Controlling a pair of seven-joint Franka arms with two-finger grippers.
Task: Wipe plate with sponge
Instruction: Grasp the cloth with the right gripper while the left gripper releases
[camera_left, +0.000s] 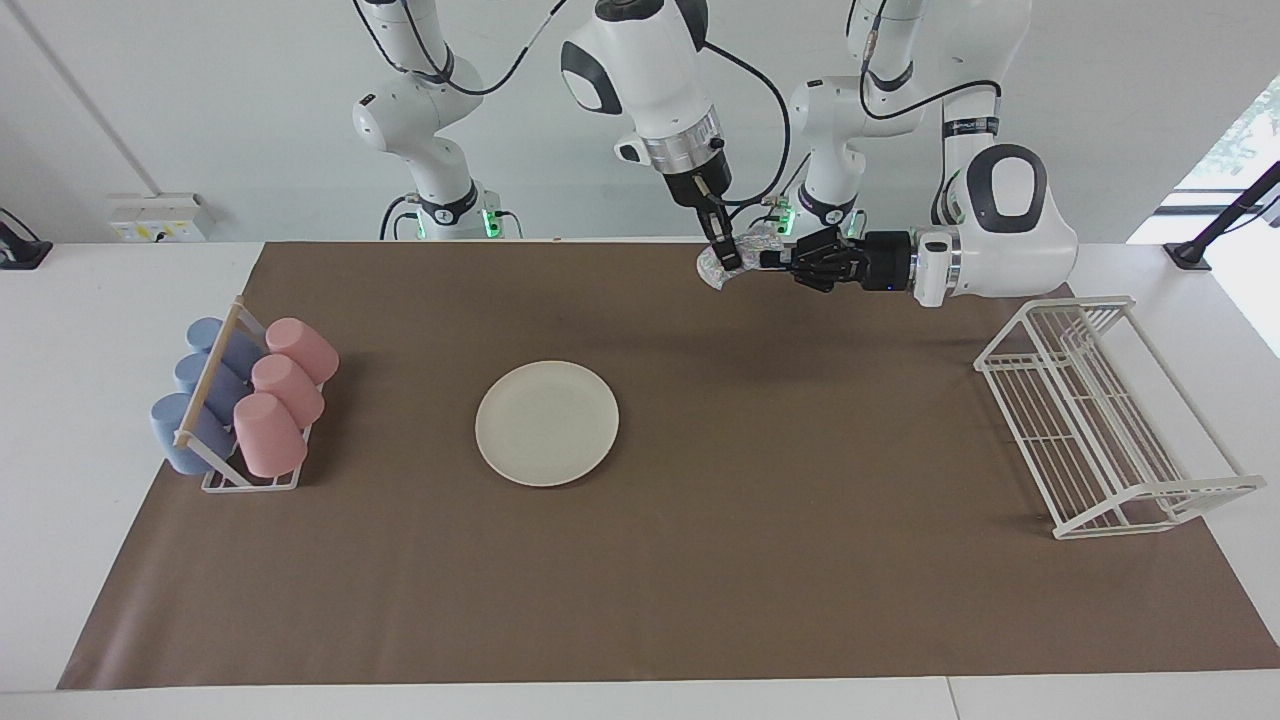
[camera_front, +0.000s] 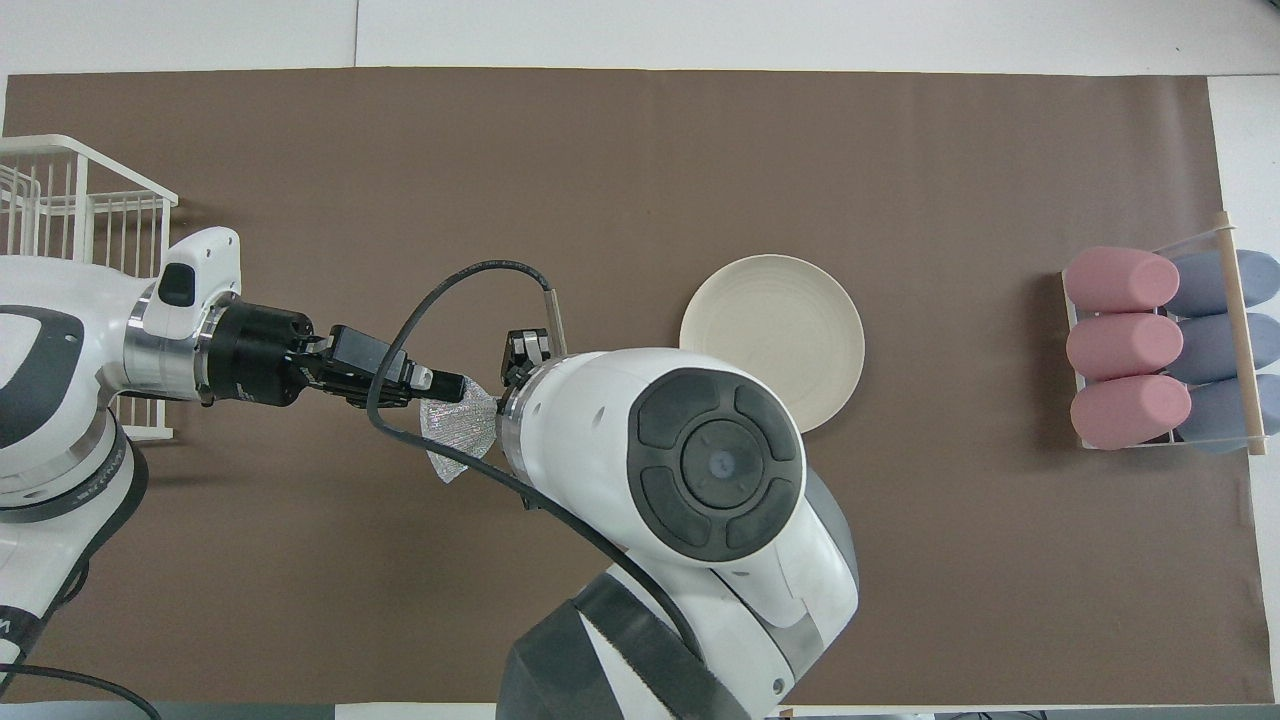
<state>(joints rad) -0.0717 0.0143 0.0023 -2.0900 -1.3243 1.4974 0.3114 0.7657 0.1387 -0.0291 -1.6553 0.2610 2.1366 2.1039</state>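
Note:
The cream-white plate (camera_left: 547, 423) lies flat on the brown mat at mid-table; it also shows in the overhead view (camera_front: 772, 340), partly covered by the right arm. The silvery-grey sponge (camera_left: 716, 270) hangs in the air over the mat near the robots, toward the left arm's end from the plate, and shows in the overhead view (camera_front: 455, 432). My left gripper (camera_left: 768, 258) (camera_front: 452, 386) reaches in level and is shut on one end of it. My right gripper (camera_left: 730, 258) points down and is closing on the sponge; the arm's own body hides it from overhead.
A rack with pink and blue cups (camera_left: 245, 400) (camera_front: 1160, 345) stands at the right arm's end of the mat. A white wire dish rack (camera_left: 1100, 420) (camera_front: 80, 220) stands at the left arm's end. The brown mat (camera_left: 700, 580) covers the table.

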